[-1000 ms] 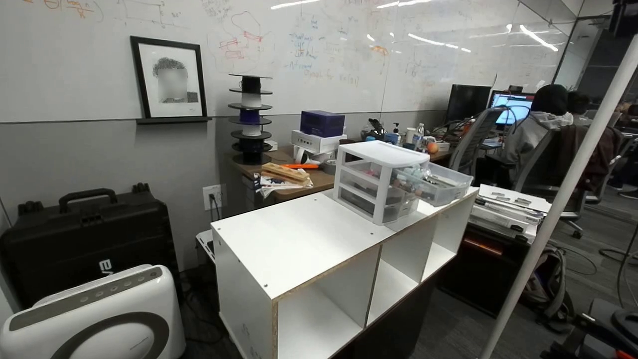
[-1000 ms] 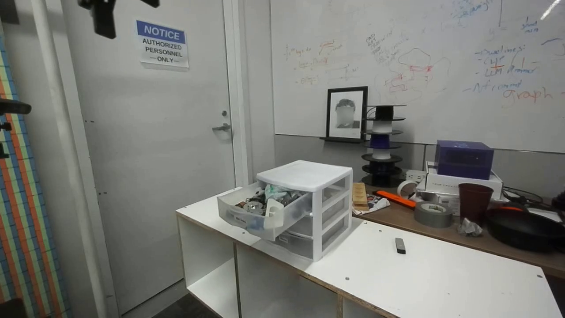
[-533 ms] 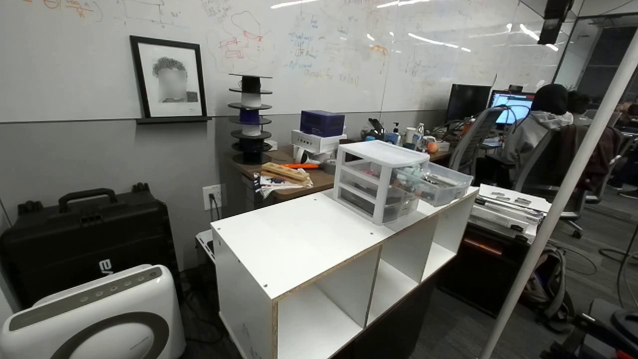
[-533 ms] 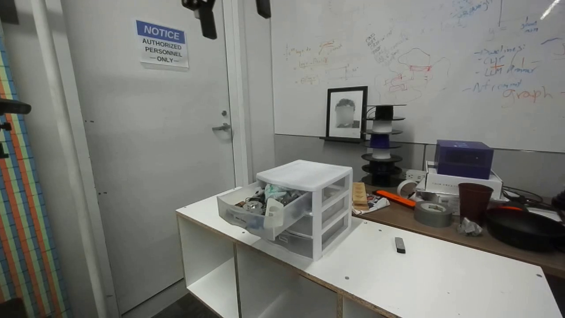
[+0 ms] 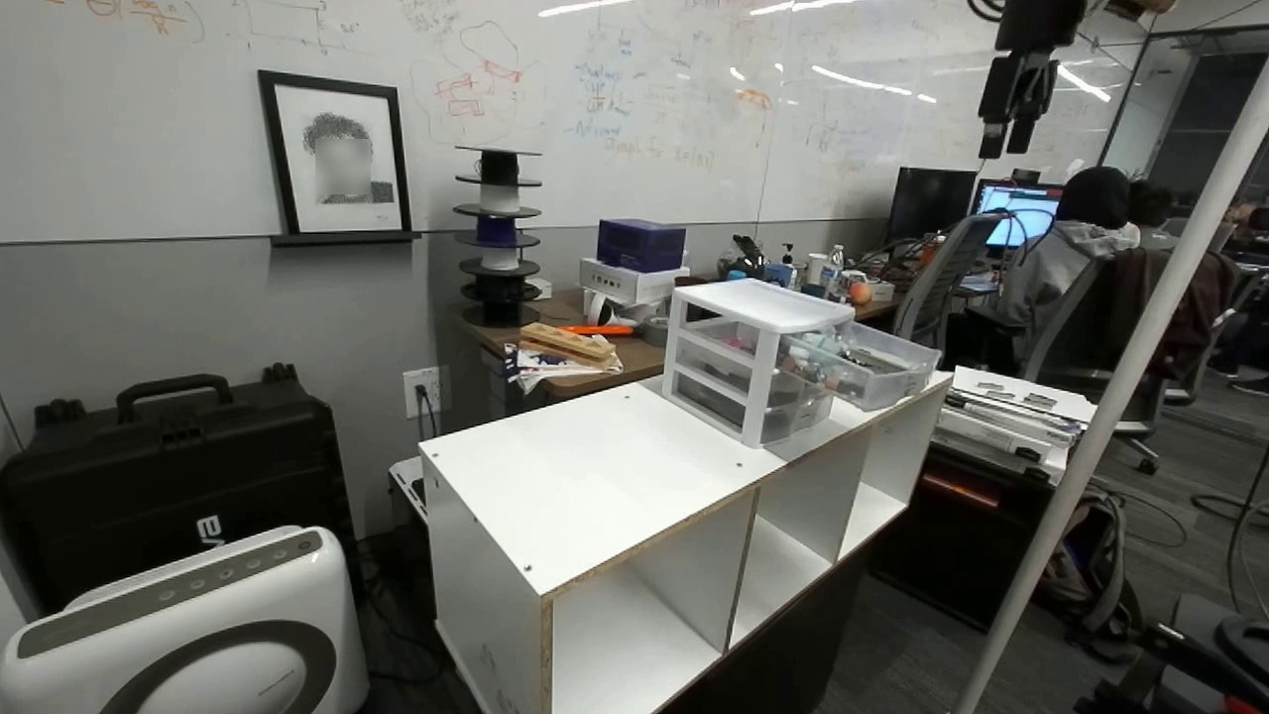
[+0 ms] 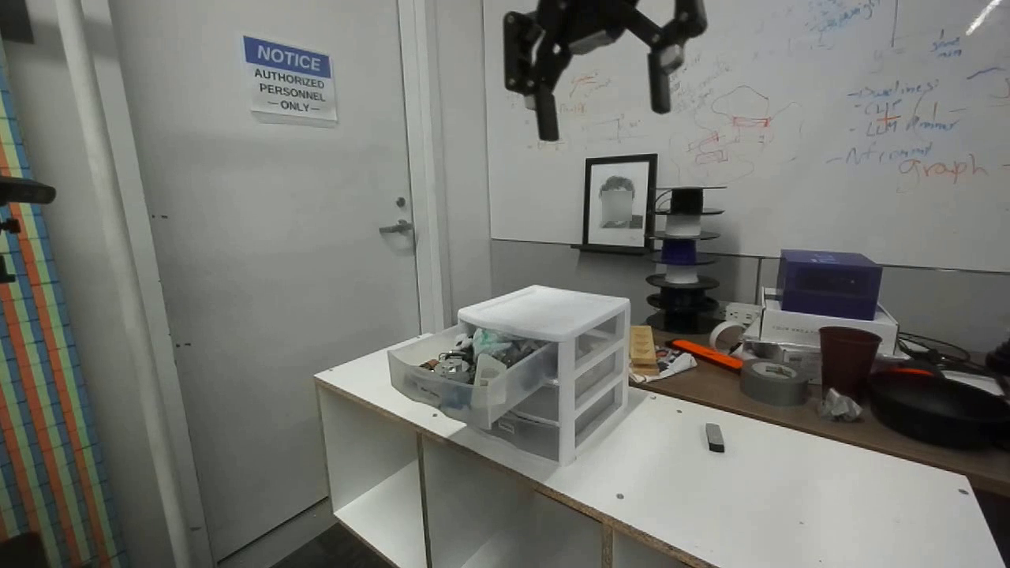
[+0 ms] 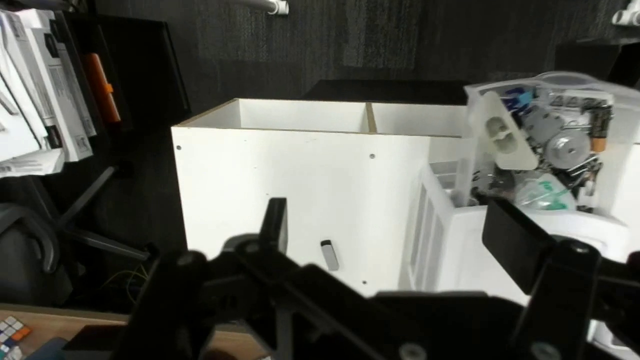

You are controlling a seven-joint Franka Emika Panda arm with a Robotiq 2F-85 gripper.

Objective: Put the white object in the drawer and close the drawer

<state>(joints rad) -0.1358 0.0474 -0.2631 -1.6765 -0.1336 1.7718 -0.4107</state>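
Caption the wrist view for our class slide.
Open gripper above a cabinet, a white object in the pulled-out drawer.

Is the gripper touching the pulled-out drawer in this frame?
Apart. In an exterior view, the open gripper hangs well above the pulled-out drawer, with the whiteboard showing plainly in the gap between them.

Black pincer (image 6: 604, 117), milky drawer (image 6: 418, 381), off-white object (image 7: 509, 141), purple box (image 6: 828, 285), orange-and-green striped panel (image 6: 49, 379), apparently blue-gridded.
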